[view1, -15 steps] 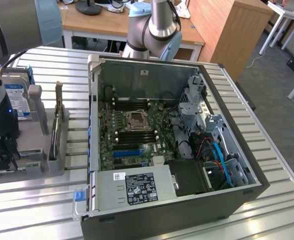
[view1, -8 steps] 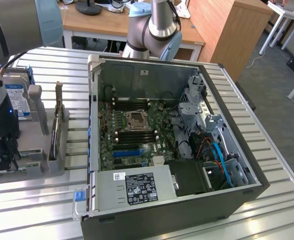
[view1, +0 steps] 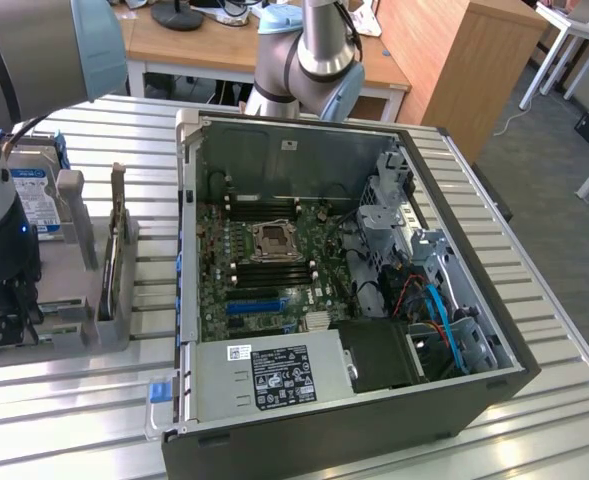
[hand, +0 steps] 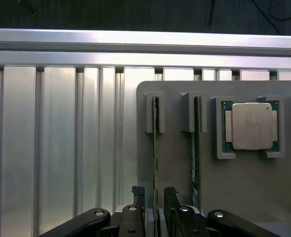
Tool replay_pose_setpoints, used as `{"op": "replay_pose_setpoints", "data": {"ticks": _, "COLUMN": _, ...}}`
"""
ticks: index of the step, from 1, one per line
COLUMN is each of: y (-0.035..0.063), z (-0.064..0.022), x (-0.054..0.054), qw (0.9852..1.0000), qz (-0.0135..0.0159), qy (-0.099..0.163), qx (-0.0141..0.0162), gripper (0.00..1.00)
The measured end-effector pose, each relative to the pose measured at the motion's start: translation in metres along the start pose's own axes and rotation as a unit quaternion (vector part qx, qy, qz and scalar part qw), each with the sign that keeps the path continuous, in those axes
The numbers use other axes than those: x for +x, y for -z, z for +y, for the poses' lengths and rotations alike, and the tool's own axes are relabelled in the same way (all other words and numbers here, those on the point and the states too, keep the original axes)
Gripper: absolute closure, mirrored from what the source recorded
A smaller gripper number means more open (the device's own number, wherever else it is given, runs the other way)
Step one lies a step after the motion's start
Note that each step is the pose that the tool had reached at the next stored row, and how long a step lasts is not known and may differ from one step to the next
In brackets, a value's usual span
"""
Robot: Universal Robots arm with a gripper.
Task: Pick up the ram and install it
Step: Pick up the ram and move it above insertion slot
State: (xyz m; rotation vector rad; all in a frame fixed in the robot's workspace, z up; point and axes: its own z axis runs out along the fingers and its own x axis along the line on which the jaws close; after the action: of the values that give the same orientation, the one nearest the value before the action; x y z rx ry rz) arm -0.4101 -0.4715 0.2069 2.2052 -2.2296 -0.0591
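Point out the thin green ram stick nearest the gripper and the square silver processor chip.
Thin green ram stick (hand: 155, 148): wrist view, on its long edge, mid-length.
Square silver processor chip (hand: 252, 126): wrist view, centre of its metal lid.

Bright, even indoor light washes the ribbed metal desk (view1: 74, 400), drawing pale streaks of glare along its slats in the wrist view; soft shadow pools inside the open computer case (view1: 274, 150).

Our arm (view1: 309, 60) rises from the far side and reaches over to the exterior view's left. Our gripper (hand: 153, 192) points straight down, its jaws standing wide apart.
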Motion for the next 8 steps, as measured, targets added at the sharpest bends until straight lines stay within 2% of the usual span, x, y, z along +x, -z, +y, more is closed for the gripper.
{"op": "replay_pose_setpoints", "data": {"ticks": 8, "y": -0.0021, "z": -0.0001, "x": -0.002, "qw": 1.0, "qz": -0.0001, "qy": 0.0, "qx": 0.0001, "gripper": 0.7}}
